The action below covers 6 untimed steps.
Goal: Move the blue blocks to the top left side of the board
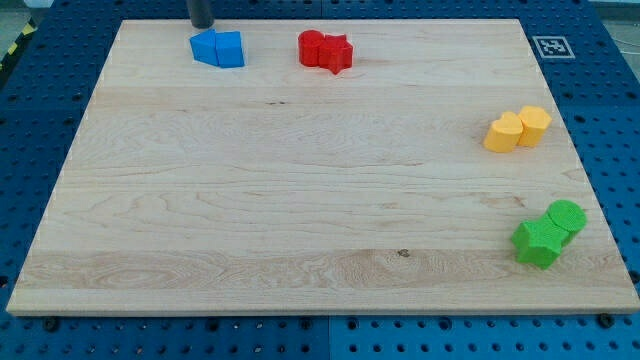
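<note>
Two blue blocks sit touching near the top of the wooden board [300, 170], left of centre: a wedge-like blue block [205, 47] on the left and a blue cube [230, 49] on the right. My tip [202, 25] is at the view's top edge, just above the left blue block and very close to it. Only the lowest part of the dark rod shows.
Two red blocks [325, 50] sit together to the right of the blue pair. Two yellow blocks [518, 129] sit at the right edge. Two green blocks [549, 233] sit at the lower right. A black-and-white marker [551, 46] is at the top right corner.
</note>
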Motion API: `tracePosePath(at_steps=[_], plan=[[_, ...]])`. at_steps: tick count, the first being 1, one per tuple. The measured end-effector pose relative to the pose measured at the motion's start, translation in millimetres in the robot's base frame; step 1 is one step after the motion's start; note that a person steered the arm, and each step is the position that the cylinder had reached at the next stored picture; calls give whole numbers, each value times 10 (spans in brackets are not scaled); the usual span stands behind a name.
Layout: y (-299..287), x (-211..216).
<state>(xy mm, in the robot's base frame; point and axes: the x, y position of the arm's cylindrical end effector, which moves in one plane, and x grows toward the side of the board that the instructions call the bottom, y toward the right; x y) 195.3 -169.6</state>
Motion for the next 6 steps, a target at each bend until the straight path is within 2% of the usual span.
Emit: tracePosePath(at_steps=[2,5,6], plan=[[599,51],[1095,714],[1096,876]])
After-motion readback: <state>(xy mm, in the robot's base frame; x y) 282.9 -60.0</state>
